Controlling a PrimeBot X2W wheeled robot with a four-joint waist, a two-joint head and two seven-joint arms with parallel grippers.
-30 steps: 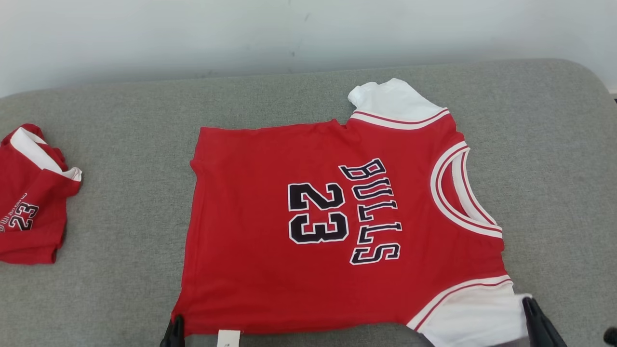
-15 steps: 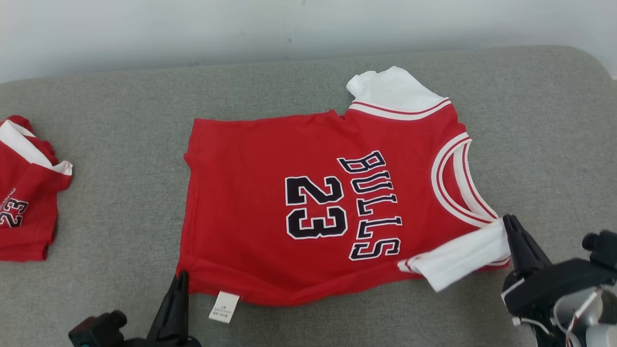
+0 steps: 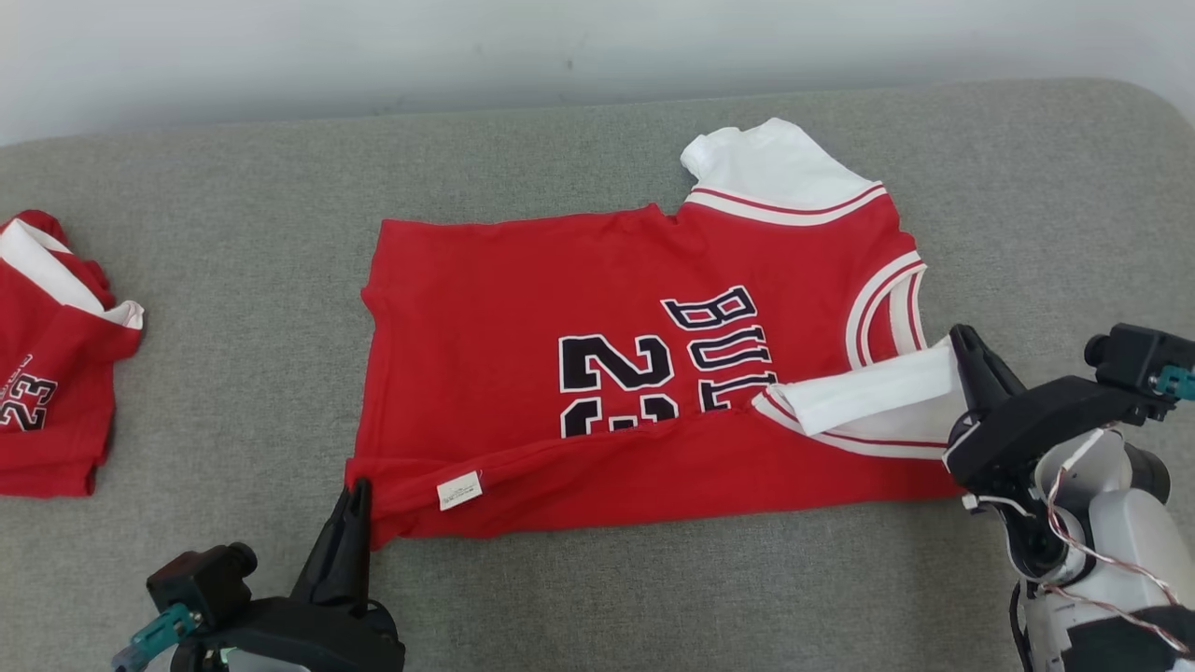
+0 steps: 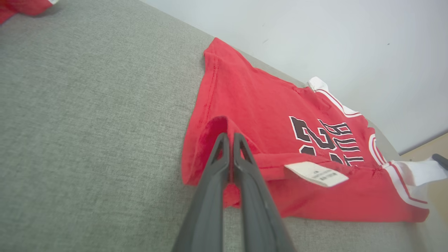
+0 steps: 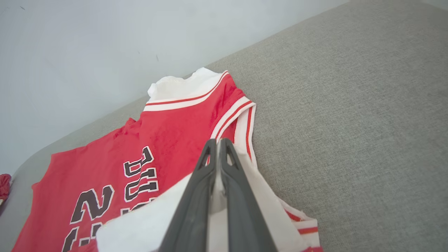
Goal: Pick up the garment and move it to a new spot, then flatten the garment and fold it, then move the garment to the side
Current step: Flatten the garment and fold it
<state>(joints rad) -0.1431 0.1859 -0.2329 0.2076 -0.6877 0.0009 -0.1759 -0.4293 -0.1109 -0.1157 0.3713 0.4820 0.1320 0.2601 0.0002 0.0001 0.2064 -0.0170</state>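
A second red top (image 3: 56, 373) sat at the left edge of the cushion (image 3: 233, 280), cut off by the frame. The left gripper (image 3: 358, 493) had its jaws pinched shut on the near hem corner of the shirt (image 3: 560, 280), which lay mid-cushion, near edge rolled over. Toward the cushion's right end, the right gripper (image 3: 963, 341) was clamped tight on the white sleeve (image 3: 868, 397). Light, floppy stuff I'd guess, so corners seemed the spots to hold. The roll hid half the number (image 3: 616, 369); the label (image 3: 459, 490) was unreadable.

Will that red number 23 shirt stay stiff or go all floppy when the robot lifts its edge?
Probably floppy: the red shirt bends over itself along its near edge, where the left gripper and right gripper pinch it. Likely light, since thin fingertip pinches lift it. It may sag between them.
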